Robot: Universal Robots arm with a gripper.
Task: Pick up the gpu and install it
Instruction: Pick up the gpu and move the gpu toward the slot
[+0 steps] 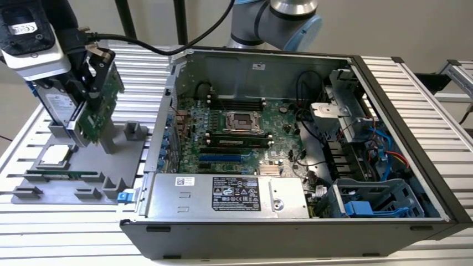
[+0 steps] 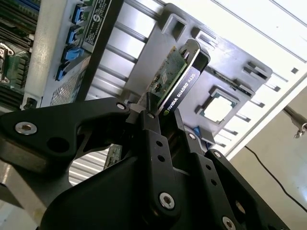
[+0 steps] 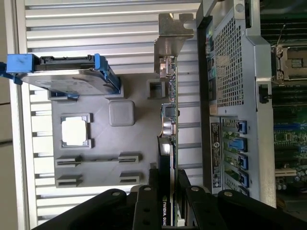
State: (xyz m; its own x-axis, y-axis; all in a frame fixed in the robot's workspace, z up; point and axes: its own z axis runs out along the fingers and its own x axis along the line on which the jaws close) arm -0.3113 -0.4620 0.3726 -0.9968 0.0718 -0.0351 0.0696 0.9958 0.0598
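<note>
gpu hangs on edge over gray holder tray, on exterior view's left of open computer case; motherboard well apart. Long axis runs level across gripper, silver bracket at far end. Jaws narrow, clamped on card's two faces.

The exterior view looks obliquely down from in front of the worktop. It takes in the open case and the holder by the worktop's edge at the exterior view's left. Both wrist views look closely along the tool, sharing the gpu, holder and case side.
</note>
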